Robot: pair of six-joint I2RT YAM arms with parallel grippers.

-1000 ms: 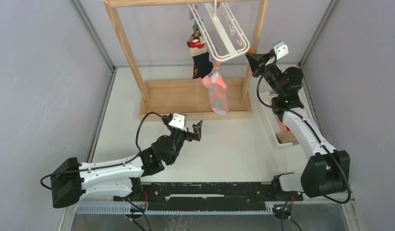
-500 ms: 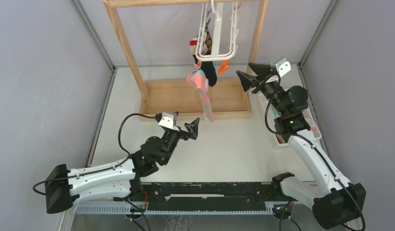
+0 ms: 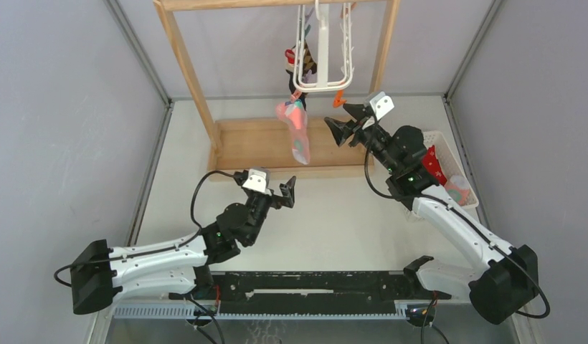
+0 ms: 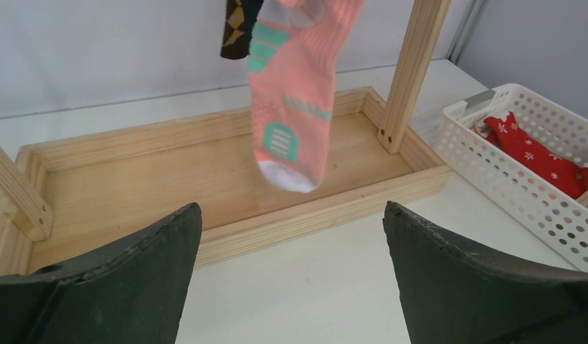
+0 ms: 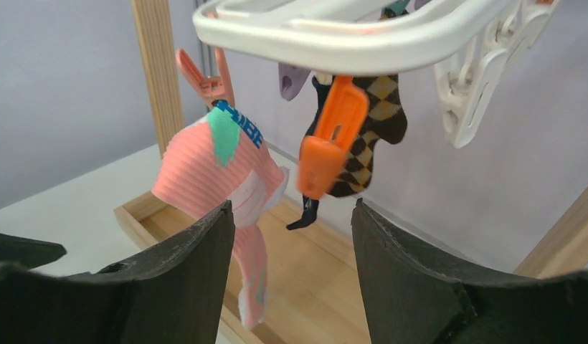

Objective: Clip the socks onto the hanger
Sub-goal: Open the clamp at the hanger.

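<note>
The white hanger (image 3: 322, 51) (image 5: 348, 34) hangs from the top bar of the wooden rack. A pink sock with teal marks (image 3: 295, 129) (image 4: 295, 107) (image 5: 205, 168) and a dark diamond-patterned sock (image 3: 298, 61) (image 5: 370, 125) dangle from its clips. An empty orange clip (image 3: 339, 101) (image 5: 330, 140) hangs at the frame's near right corner. My right gripper (image 3: 339, 118) (image 5: 292, 204) is open just below that clip, holding nothing. My left gripper (image 3: 284, 193) (image 4: 291, 211) is open and empty, low over the table in front of the rack's base. A red snowflake sock (image 3: 431, 163) (image 4: 535, 150) lies in the basket.
The wooden rack (image 3: 187, 72) has a tray-like base (image 3: 262, 147) (image 4: 169, 179) under the hanging socks. A white perforated basket (image 3: 469, 188) (image 4: 520, 208) sits at the right, behind my right arm, with another pink sock inside. Grey walls close in both sides.
My right gripper opened and moved left and down from the hanger's corner. The tilted hanger swung back to hang straight, and the socks swung with it. My left arm shifted slightly.
</note>
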